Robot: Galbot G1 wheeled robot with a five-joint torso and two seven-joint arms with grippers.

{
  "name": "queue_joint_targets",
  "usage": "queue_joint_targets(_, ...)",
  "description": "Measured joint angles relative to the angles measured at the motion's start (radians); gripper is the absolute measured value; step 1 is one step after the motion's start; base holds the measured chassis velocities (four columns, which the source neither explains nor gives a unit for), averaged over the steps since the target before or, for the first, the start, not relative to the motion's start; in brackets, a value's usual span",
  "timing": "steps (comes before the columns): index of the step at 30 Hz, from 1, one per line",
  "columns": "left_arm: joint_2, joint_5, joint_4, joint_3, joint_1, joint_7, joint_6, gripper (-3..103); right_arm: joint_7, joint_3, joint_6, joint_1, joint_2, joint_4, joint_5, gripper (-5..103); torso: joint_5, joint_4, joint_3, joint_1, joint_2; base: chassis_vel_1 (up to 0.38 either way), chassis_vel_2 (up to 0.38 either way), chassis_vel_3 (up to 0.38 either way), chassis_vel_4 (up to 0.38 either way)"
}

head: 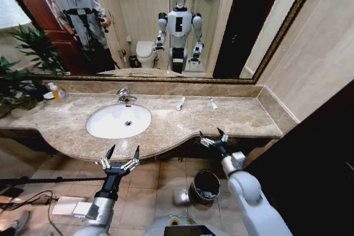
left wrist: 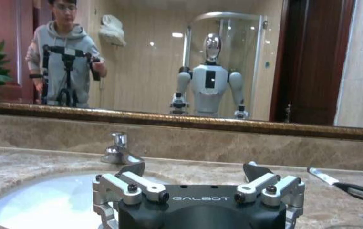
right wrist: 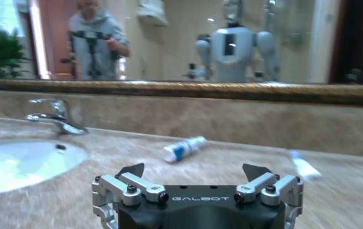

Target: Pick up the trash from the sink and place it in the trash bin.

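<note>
The white oval sink (head: 105, 128) (left wrist: 47, 202) (right wrist: 15, 162) is set in a beige marble counter, with a chrome faucet (head: 124, 95) behind it. Two pieces of trash lie on the counter to its right, near the back wall: a white tube with blue marks (head: 181, 104) (right wrist: 184, 148) and a second white tube (head: 213, 103) (right wrist: 303, 167). The black round trash bin (head: 205, 186) stands on the floor below the counter edge. My left gripper (head: 123, 154) (left wrist: 194, 169) is open in front of the basin. My right gripper (head: 213, 136) (right wrist: 194, 169) is open at the counter's front edge, above the bin.
A yellow-orange soap bottle (head: 58, 92) stands at the counter's back left, next to a green plant (head: 22, 64). A mirror spans the wall behind the counter. A dark panel (head: 321, 153) closes the right side. Cables lie on the tiled floor at left.
</note>
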Motion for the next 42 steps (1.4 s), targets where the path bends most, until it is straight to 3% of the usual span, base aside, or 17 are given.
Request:
queue_joint_targets(7, 0.000, 0.000, 0.000, 0.000, 0.000, 0.000, 0.000, 100, 0.068, -0.183, -0.034, 0.236, 0.011, -0.196, 0.045, 100, 0.0003, 0.0001, 0.000, 0.000, 0.000, 0.000, 0.000, 0.000, 0.000)
queue_joint_targets(10, 0.000, 0.000, 0.000, 0.000, 0.000, 0.000, 0.000, 100, 0.175, -0.275, -0.062, 0.372, 0.053, -0.313, 0.065, 100, 0.0002, 0.0000, 0.000, 0.000, 0.000, 0.000, 0.000, 0.000, 0.000)
queue_joint_targets(15, 0.000, 0.000, 0.000, 0.000, 0.000, 0.000, 0.000, 100, 0.273, -0.361, -0.072, 0.500, 0.072, -0.401, 0.080, 100, 0.0001, 0.0001, 0.000, 0.000, 0.000, 0.000, 0.000, 0.000, 0.000)
queue_joint_targets(19, 0.000, 0.000, 0.000, 0.000, 0.000, 0.000, 0.000, 100, 0.342, -0.411, -0.075, 0.571, 0.079, -0.464, 0.105, 100, 0.0002, 0.0000, 0.000, 0.000, 0.000, 0.000, 0.000, 0.000, 0.000)
queue_joint_targets(25, 0.000, 0.000, 0.000, 0.000, 0.000, 0.000, 0.000, 100, 0.381, -0.448, -0.085, 0.632, 0.099, -0.548, 0.106, 100, 0.0001, -0.0001, 0.000, 0.000, 0.000, 0.000, 0.000, 0.000, 0.000)
queue_joint_targets(33, 0.000, 0.000, 0.000, 0.000, 0.000, 0.000, 0.000, 100, 0.464, -0.521, -0.112, 0.713, 0.152, -0.653, 0.181, 100, 0.0001, 0.0001, 0.000, 0.000, 0.000, 0.000, 0.000, 0.000, 0.000)
queue_joint_targets(35, 0.000, 0.000, 0.000, 0.000, 0.000, 0.000, 0.000, 100, 0.511, -0.549, -0.105, 0.749, 0.183, -0.701, 0.217, 100, 0.0001, 0.0000, 0.000, 0.000, 0.000, 0.000, 0.000, 0.000, 0.000)
queue_joint_targets(42, 0.000, 0.000, 0.000, 0.000, 0.000, 0.000, 0.000, 100, 0.563, -0.576, -0.066, 0.822, 0.246, -0.810, 0.241, 100, 0.0000, 0.0000, 0.000, 0.000, 0.000, 0.000, 0.000, 0.000, 0.000)
